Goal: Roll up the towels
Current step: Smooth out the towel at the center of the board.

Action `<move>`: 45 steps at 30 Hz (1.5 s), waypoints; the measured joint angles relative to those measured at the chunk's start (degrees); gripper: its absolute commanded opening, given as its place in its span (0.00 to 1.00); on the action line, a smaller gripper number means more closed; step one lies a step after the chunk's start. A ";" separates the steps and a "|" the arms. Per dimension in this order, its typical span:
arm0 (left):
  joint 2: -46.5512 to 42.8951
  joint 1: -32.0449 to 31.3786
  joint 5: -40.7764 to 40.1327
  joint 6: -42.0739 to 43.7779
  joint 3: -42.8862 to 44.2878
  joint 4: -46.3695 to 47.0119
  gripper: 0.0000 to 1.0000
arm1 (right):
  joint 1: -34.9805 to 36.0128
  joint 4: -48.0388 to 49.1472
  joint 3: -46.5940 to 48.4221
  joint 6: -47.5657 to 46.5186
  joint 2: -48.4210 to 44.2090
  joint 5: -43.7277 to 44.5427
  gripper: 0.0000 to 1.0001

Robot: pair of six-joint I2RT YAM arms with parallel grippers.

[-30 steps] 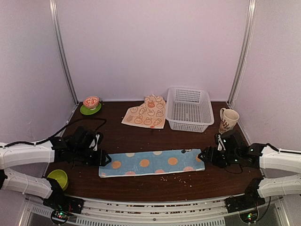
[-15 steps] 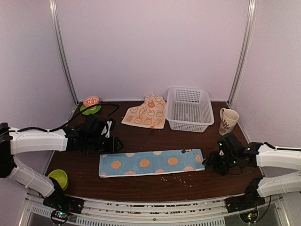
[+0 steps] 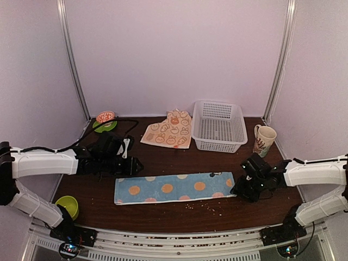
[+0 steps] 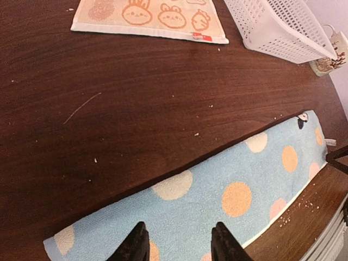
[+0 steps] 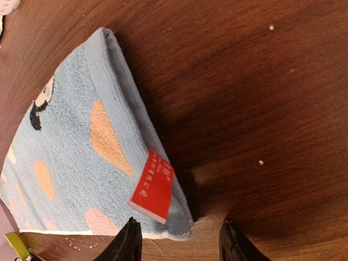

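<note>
Folded into a strip for rolling, the light blue towel (image 3: pixel 175 187) lies flat; the right gripper (image 5: pixel 178 240) straddles its tagged end, jaws parted and empty, and the left gripper (image 4: pixel 176 242) is likewise parted and empty.

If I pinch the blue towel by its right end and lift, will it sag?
Probably: the blue towel is soft terry folded into a long strip, so a lifted end would likely droop and the layers may slip apart. It looks light and should drag over the smooth table. The folded corner by the red tag seems thick enough to pinch.
</note>
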 measured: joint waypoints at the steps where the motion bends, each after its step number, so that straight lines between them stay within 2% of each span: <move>1: 0.11 0.00 0.04 0.00 0.00 0.11 0.40 | 0.07 -0.52 0.81 -0.66 0.94 0.20 0.45; 6: 1.77 0.00 0.22 -0.02 0.00 1.22 0.40 | 0.26 -3.76 4.55 -4.85 5.53 2.27 0.38; 12: 3.10 0.00 0.76 0.00 -0.02 1.70 0.40 | 0.28 -5.77 5.46 -9.40 6.84 5.18 0.38; 19: 3.28 0.00 1.05 0.26 0.00 1.68 0.40 | 0.17 -6.60 4.96 -9.88 6.10 6.99 0.38; 25: 3.28 0.00 1.53 0.70 0.00 1.70 0.40 | 1.88 -13.46 5.99 -8.59 2.27 9.35 0.52; 28: 3.28 0.00 2.21 0.81 0.00 1.79 0.40 | 3.80 -16.52 11.58 -8.39 2.56 11.19 0.53; 34: 3.28 -0.11 3.50 0.83 0.00 2.25 0.40 | 6.08 -14.51 20.33 -9.90 8.28 12.96 0.46; 39: 3.28 -0.20 4.07 0.79 0.00 2.58 0.40 | 6.88 -12.59 20.48 -11.91 15.32 12.17 0.43; 45: 3.28 -0.37 4.81 0.46 -0.15 3.17 0.40 | 5.44 -11.89 18.69 -14.45 17.05 11.30 0.43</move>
